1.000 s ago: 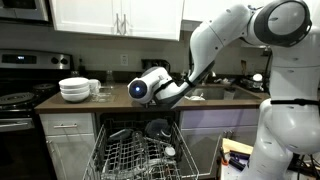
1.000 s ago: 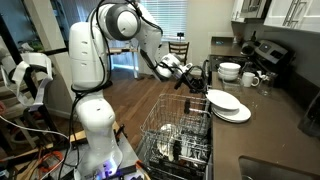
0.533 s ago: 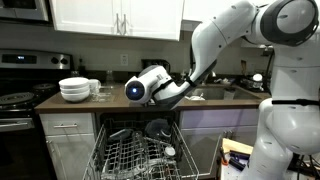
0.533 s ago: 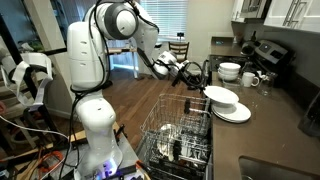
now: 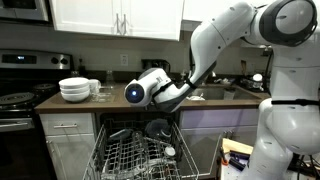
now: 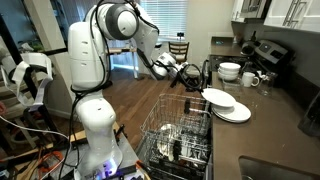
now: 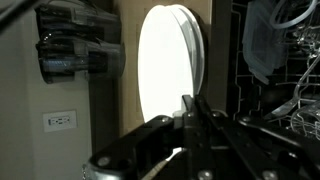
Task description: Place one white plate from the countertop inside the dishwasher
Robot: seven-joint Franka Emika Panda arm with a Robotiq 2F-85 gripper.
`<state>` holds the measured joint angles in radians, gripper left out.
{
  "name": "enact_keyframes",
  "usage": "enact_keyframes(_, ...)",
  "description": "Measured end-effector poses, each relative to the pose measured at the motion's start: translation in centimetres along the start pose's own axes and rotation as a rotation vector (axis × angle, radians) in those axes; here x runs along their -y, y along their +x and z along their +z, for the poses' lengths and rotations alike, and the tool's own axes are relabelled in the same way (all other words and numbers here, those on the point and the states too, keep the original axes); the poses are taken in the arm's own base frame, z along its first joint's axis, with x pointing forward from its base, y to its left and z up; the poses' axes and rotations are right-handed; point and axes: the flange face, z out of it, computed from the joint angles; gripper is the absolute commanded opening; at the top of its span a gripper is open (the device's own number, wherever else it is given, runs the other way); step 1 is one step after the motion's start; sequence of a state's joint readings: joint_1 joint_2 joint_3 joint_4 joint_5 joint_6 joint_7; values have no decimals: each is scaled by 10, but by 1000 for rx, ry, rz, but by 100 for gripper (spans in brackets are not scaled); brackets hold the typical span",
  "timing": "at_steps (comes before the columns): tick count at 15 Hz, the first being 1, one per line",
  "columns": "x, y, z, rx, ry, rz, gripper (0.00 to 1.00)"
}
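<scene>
My gripper [image 6: 202, 87] is shut on the rim of a white plate [image 6: 219, 97] and holds it tilted just above the short stack of white plates [image 6: 233, 114] on the dark countertop [image 6: 272, 130]. In the wrist view the plate [image 7: 165, 70] shows as a broad white oval, pinched between the fingers [image 7: 190, 108]. The dishwasher is open below the counter, its wire rack [image 6: 178, 135] pulled out in both exterior views [image 5: 138, 155]. From the other side my arm's wrist [image 5: 148, 88] hides the plate.
A stack of deeper white bowls [image 5: 75, 90] and mugs [image 6: 250, 79] stand on the counter near the black stove [image 5: 15, 98]. The rack holds several dishes [image 5: 158, 128]. A sink [image 5: 215, 93] lies further along the counter.
The gripper has drawn the plate a little away from the counter towards the dishwasher rack.
</scene>
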<state>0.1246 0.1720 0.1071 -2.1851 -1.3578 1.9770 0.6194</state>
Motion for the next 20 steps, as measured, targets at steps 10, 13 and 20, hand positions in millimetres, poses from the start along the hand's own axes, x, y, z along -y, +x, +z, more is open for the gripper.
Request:
enact_keyframes(10, 32, 1, -30, -32, -2, -10, 2)
enact_keyframes(13, 42, 1, -43, -54, -2, -14, 5)
enact_keyframes(20, 52, 1, -46, -59, 1, -31, 2)
